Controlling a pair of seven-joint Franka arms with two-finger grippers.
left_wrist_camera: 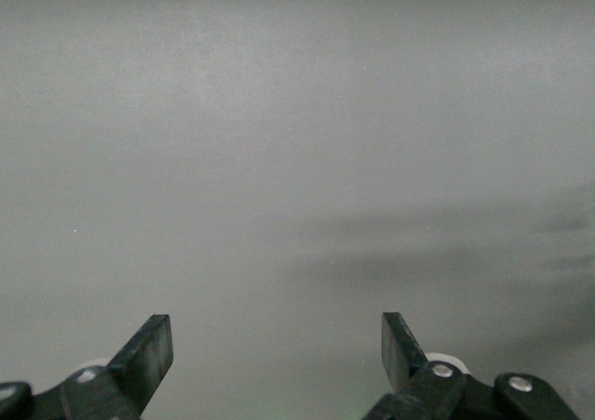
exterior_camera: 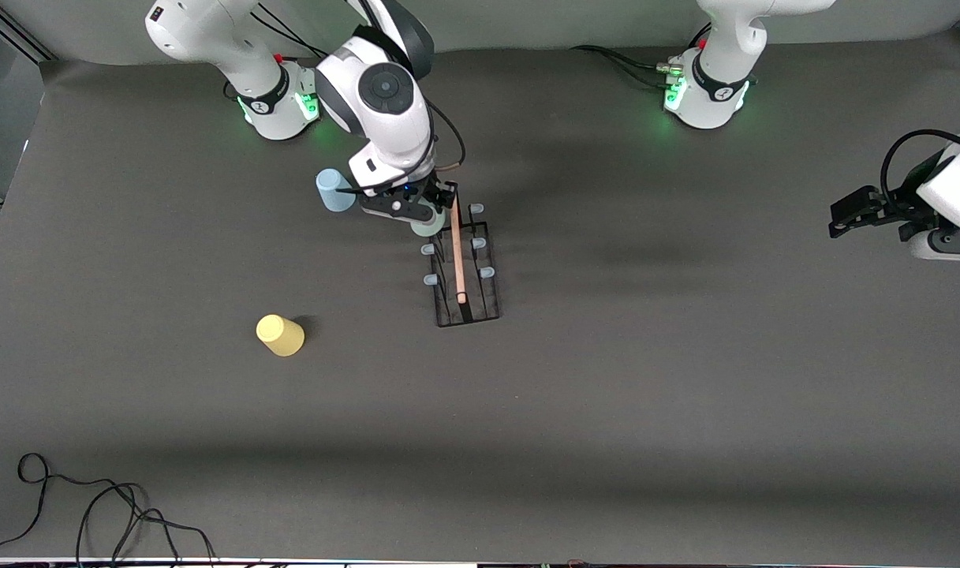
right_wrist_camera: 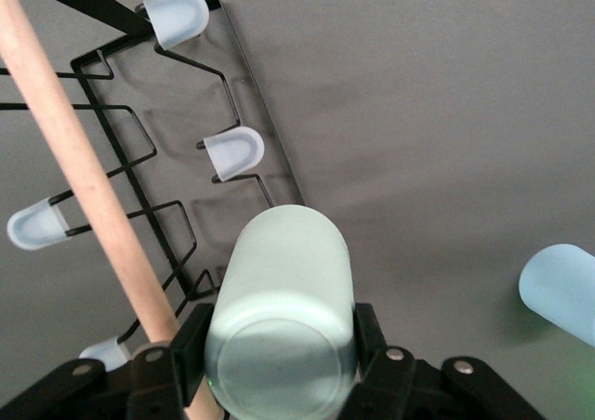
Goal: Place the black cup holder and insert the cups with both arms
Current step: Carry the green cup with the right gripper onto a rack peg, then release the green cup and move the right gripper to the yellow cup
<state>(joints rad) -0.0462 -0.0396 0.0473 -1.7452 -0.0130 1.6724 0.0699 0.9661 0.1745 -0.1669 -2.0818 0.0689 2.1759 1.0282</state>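
Observation:
The black cup holder (exterior_camera: pixel 468 314) stands mid-table with its wooden rod (exterior_camera: pixel 457 252) on top. My right gripper (exterior_camera: pixel 421 219) is shut on the pale green cup (exterior_camera: pixel 427 229) at the holder's end farthest from the front camera. In the right wrist view the green cup (right_wrist_camera: pixel 279 290) sits between the fingers (right_wrist_camera: pixel 191 346), base toward the camera, beside the rod (right_wrist_camera: pixel 84 169) and over the wire prongs (right_wrist_camera: pixel 234 152); a prong under it is hidden. The light blue cup (exterior_camera: pixel 334 191) stands beside the right gripper. The yellow cup (exterior_camera: pixel 280 335) stands upside down nearer the front camera. My left gripper (exterior_camera: pixel 842 217) waits open at the left arm's end.
Black cables (exterior_camera: pixel 93 505) lie at the table's front corner on the right arm's end. The left wrist view shows only bare grey table between its open fingers (left_wrist_camera: pixel 149 350). The blue cup also shows in the right wrist view (right_wrist_camera: pixel 561 295).

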